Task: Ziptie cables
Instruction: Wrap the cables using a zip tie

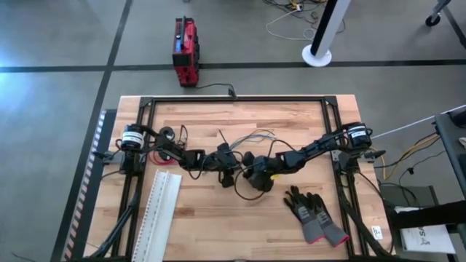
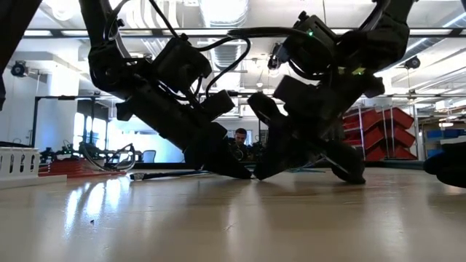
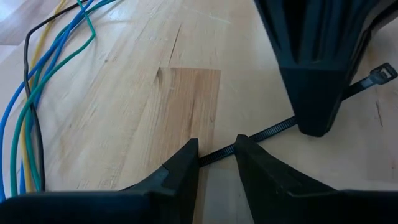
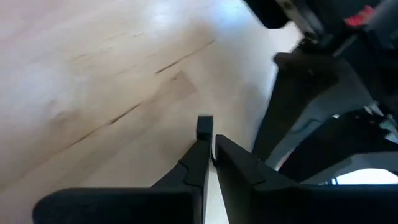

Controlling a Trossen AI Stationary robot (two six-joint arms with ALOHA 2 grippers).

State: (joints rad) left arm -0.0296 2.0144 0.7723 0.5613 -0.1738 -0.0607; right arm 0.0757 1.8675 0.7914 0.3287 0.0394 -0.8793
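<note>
**Zip tie held at both ends, cables not yet bundled**

A pale wooden surface (image 1: pixel 218 211) sits inside a black frame on a grey concrete floor, with a workshop room visible beyond it in the low view. The landmark here is the zip tie (image 3: pixel 264 134), a thin black strip lying across the middle of the surface between the two arms.

The task looks to be at an early stage. The cables (image 3: pixel 28 106), a loose run of blue, green, yellow and black wires, lie on the wood just beside the zip tie, on the far side of it, and nothing is wrapped around them. The tie is straight, with its head (image 3: pixel 380 73) free and its tail not threaded. Still to do, as I judge it: pass the strip around the wires, feed the tail through the head and pull it tight.

The left tool (image 3: pixel 216 155) is nearly closed, its fingers pinching the tail end of the zip tie close to the wood. The right tool (image 4: pixel 208 149) comes in from the opposite end, its fingers pressed almost together around the strip just behind the square head, which pokes out past the fingertips. Both tools are low, close to each other over the tie.

A pair of black gloves (image 1: pixel 313 215) lies well away from the zip tie.
</note>
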